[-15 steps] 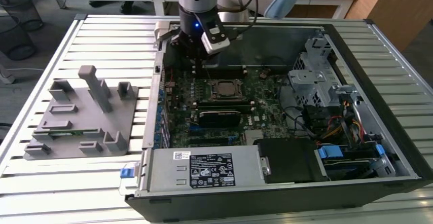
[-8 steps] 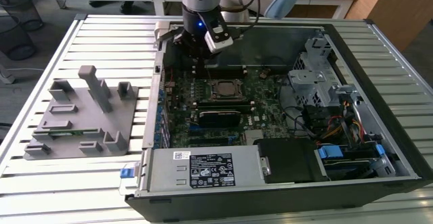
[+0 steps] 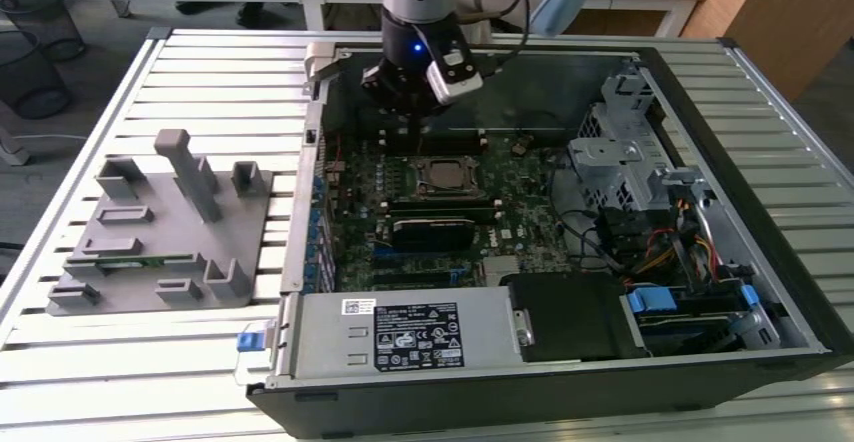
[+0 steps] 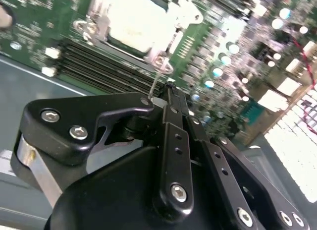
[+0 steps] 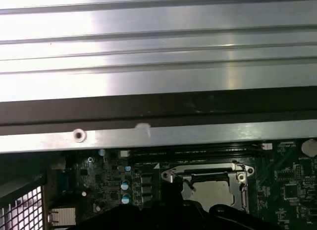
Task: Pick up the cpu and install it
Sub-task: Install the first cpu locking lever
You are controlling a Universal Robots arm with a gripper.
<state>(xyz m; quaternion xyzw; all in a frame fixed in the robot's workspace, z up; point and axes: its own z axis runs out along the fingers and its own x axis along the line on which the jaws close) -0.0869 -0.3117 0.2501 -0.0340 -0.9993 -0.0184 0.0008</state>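
Gripper (image 3: 416, 102) positioned above the open computer case (image 3: 747, 202); cpu (image 3: 442, 175) seated in the motherboard socket.

In the exterior view, the gripper is seen hanging over the far part of the motherboard (image 3: 521, 202), just beyond the socket, with nothing visibly held. In the second wrist view, the black fingers (image 4: 171, 116) are seen pressed together at their tips, with no object between them. The cpu (image 4: 133, 19) is shown as a pale square lid inside the metal socket frame (image 4: 99, 29), apart from the fingertips. In the first wrist view, the cpu (image 5: 210, 188) is seen lying flat within the frame. A grey parts fixture (image 3: 160, 232) is located on the slatted table (image 3: 134, 362), at the exterior view's left of the case.
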